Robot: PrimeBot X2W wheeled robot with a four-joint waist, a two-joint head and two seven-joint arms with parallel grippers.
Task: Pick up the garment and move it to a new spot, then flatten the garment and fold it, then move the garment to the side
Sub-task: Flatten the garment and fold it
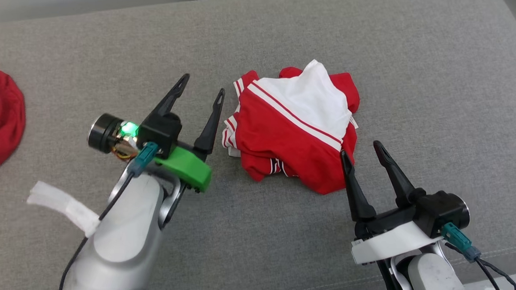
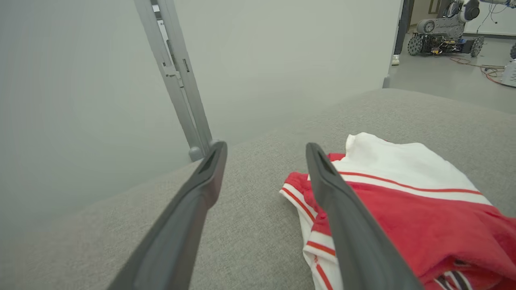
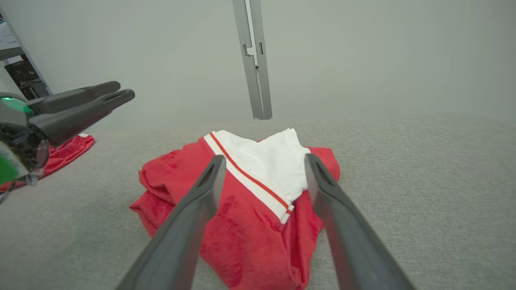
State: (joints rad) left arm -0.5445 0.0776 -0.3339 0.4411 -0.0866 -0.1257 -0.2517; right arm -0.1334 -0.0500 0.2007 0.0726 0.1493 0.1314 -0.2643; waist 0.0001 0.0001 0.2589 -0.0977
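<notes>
Grey woven upholstery (image 1: 415, 73) carries the red-and-white garment (image 1: 293, 129), crumpled in a heap near the middle with its white panel uppermost. My left gripper (image 1: 203, 84) hangs just left of the heap, jaws spread and empty. My right gripper (image 1: 359, 147) sits at the heap's near right edge, also spread and empty; whether it touches the hem I cannot tell. Another red cloth (image 1: 1, 119) lies well apart at the far left. Behind the cushion stands a pale wall with a grey metal post (image 3: 254, 60), and a wheeled machine (image 2: 443, 34) is parked beyond.
</notes>
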